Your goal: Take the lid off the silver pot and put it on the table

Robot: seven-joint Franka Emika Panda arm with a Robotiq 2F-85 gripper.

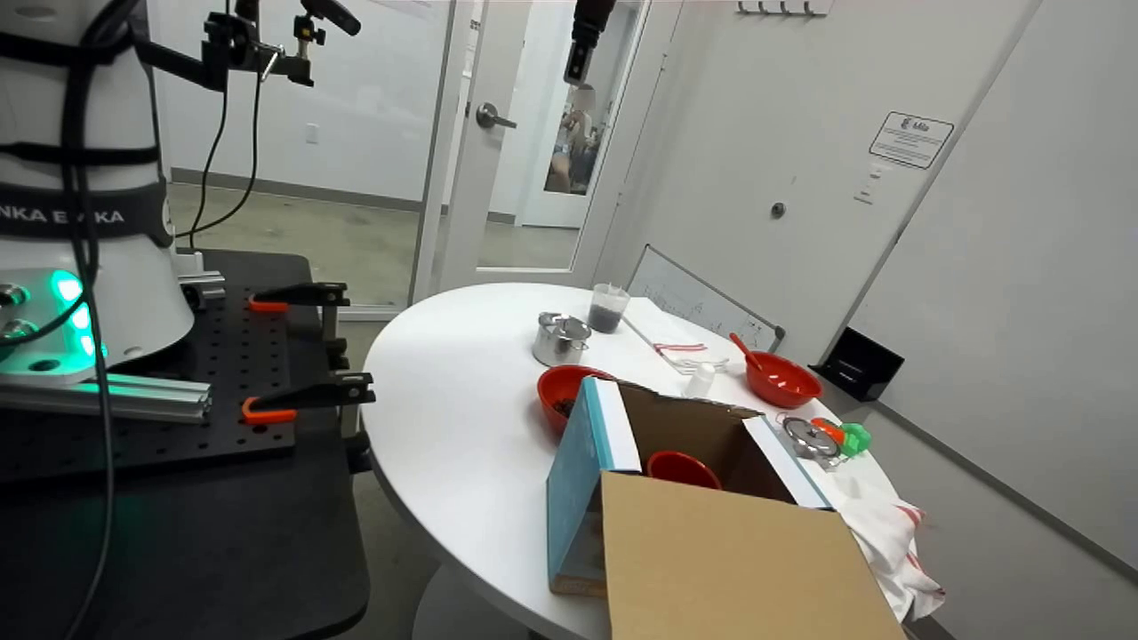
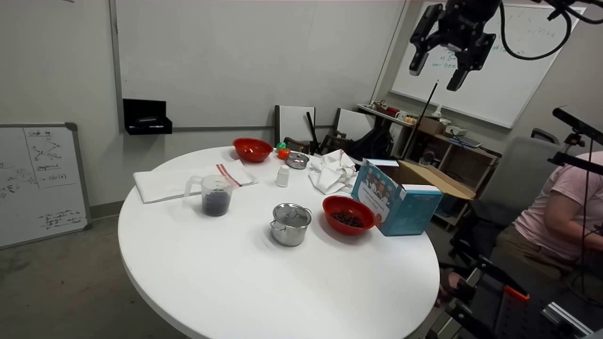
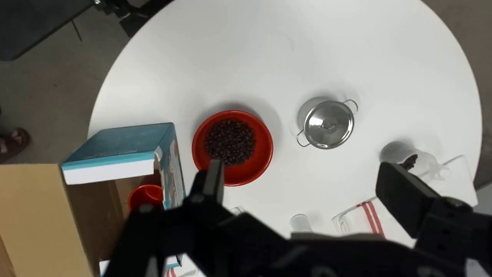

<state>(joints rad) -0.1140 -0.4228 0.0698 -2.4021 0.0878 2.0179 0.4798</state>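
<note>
Bowl (image 2: pixel 343 203) between box (image 2: pixel 409 213) and pot (image 2: pixel 288 234)

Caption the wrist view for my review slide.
Open gripper above a white table: silver pot with its lid on, near a red bowl of dark beans.

White table (image 2: pixel 264 287) — silver pot (image 2: pixel 288 234), red bowls (image 2: pixel 340 227), box (image 2: pixel 409 214), cloths (image 2: pixel 331 172) atop.

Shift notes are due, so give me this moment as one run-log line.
gripper: open, empty, raised above table | silver pot: upright on table | lid: on pot | lid removal: not done
</note>
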